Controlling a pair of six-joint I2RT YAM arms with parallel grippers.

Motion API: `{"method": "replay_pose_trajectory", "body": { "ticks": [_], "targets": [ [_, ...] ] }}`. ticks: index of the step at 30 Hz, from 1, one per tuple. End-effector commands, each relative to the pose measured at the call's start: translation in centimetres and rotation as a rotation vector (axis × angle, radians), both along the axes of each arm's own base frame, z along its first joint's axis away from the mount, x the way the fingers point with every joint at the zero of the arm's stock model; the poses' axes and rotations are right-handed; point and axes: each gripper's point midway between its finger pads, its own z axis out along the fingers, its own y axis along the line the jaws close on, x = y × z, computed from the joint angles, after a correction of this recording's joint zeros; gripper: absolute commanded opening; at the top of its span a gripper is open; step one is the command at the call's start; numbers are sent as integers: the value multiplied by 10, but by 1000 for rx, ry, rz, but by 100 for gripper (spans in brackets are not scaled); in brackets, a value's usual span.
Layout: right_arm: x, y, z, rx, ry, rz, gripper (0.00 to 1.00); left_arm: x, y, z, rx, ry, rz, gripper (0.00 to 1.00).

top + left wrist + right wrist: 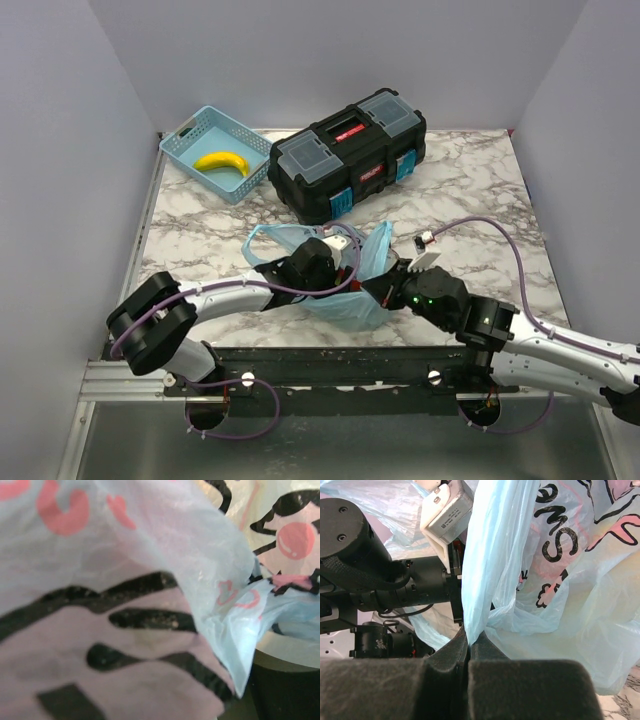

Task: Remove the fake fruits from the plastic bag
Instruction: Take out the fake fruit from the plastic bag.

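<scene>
The light-blue plastic bag [352, 300] with pink and dark prints lies at the table's near middle. My left gripper [345, 265] reaches into the bag's mouth. Its wrist view is filled by bag film [150, 540], and its fingers are hidden. My right gripper [378, 285] is shut on a fold of the bag's rim [485, 570], and its jaws [468, 642] are pressed together on the film. Bits of fruit show inside the bag. A yellow toy banana [222, 162] lies in the basket.
A rigid light-blue lattice basket [190, 135] stands at the back left. A black toolbox [348, 152] with blue latches stands behind the bag. The left arm's wrist [380, 580] is close in front of my right gripper. Grey walls enclose the marble table [480, 190].
</scene>
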Motion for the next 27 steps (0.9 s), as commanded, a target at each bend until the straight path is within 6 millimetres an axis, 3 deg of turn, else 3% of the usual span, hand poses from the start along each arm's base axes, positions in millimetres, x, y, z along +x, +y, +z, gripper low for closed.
{"method": "replay_pose_trajectory", "body": {
  "ticks": [1,5,9,12,17,27],
  "targets": [
    [8,1,-3,-5,-18,-34,1,-2,7,-16,61,34,4,44],
    [3,7,-2,3,-5,6,1,-3,-2,3,5,27,-21,25],
    [5,0,-7,18,-1,-36,1,-4,-4,26,-37,1,-26,17],
    [5,-3,0,35,-13,-40,1,-2,-4,51,-62,-35,-30,13],
    [7,-10,-5,-11,-11,-62,1,1,-8,89,-138,-99,-32,7],
    [7,-12,-3,-24,-17,-62,1,-6,-4,171,-282,-198,-61,2]
  ]
}}
